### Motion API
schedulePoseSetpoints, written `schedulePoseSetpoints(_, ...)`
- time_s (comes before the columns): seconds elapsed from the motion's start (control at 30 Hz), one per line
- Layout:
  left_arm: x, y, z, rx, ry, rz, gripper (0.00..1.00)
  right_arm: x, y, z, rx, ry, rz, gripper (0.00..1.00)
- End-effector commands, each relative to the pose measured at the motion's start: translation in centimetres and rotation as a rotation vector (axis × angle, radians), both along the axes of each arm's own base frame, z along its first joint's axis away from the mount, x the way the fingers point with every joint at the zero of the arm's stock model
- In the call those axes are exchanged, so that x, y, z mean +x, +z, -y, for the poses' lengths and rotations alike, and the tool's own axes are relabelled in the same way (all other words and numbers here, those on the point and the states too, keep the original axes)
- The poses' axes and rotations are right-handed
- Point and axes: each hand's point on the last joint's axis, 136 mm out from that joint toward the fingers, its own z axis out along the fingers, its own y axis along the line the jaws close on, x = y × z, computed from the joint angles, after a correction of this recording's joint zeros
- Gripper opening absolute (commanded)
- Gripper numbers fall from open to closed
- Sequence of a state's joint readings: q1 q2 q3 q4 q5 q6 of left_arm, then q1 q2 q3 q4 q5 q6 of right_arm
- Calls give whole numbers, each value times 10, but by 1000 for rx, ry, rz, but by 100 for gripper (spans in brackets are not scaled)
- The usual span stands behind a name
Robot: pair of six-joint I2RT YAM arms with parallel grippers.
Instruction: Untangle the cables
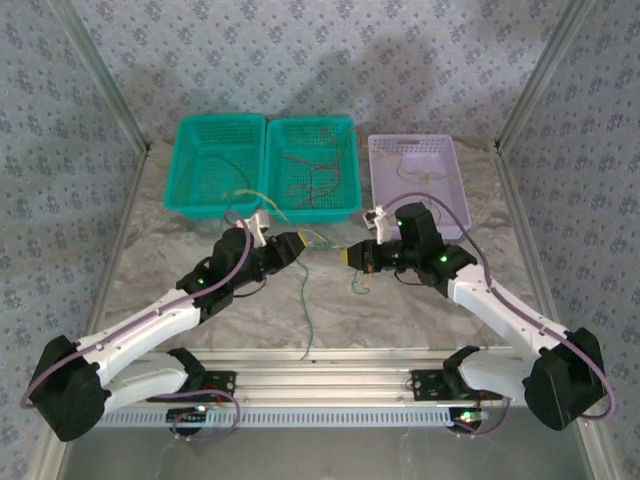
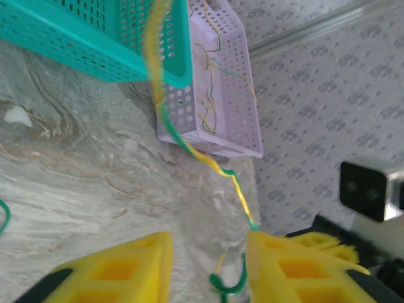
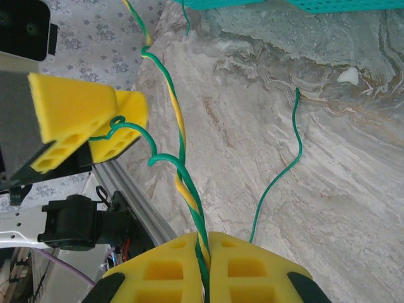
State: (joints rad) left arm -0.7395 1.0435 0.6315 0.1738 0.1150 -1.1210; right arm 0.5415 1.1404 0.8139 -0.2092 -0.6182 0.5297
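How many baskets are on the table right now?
3: one teal basket at far left, a second teal basket beside it at centre, a lilac basket to their right. None looks hidden.

We see the right gripper at the bottom edge, its yellow foam pads pressed together on a twisted pair of thin green and yellow wires that runs upward over the grey-veined marble tabletop. At upper left, a green loop of that pair sits at the left gripper; we cannot tell whether it is pinched. A separate thin green wire curves to the right.
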Motion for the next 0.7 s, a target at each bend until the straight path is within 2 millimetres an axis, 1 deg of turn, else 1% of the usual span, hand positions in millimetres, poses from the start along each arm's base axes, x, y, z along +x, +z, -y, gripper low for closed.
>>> schedulePoseSetpoints(0.0, 3, 24, 3, -66, -1, 47, 23, -2, -2, -7, 25, 19, -18, 0)
schedulePoseSetpoints(0.07, 3, 23, 2, -74, 0, 45, 11, -2, -4, -9, 24, 21, -21, 0)
schedulePoseSetpoints(0.1, 3, 24, 1, -78, 1, 49, 7, -2, -5, -9, 22, 22, -22, 0)
schedulePoseSetpoints(0.23, 1, 29, 0, -80, 0, 59, 0, -1, -7, -11, 21, 18, -27, 0)
schedulePoseSetpoints(0.4, -1, 33, -1, -74, -9, 70, 0, -3, -9, -12, 16, 19, -30, 0)
schedulePoseSetpoints(0.5, -3, 32, -2, -63, -13, 72, 0, -2, -12, -6, -13, 3, -23, 0)
schedulePoseSetpoints(0.53, -3, 31, -3, -51, -16, 75, 0, -1, -13, -1, -39, -7, -20, 5)
schedulePoseSetpoints(0.57, -5, 31, -4, -34, -24, 78, 0, 0, -13, 6, -69, -23, -11, 18)
schedulePoseSetpoints(0.6, -7, 32, -5, -21, -35, 84, 0, 1, -13, 14, -89, -44, -10, 33)
schedulePoseSetpoints(0.63, -10, 33, -7, -5, -50, 92, 0, 3, -13, 22, -99, -70, -6, 51)
schedulePoseSetpoints(0.67, -12, 34, -11, 15, -61, 94, 0, 6, -11, 30, -97, -97, -2, 65)
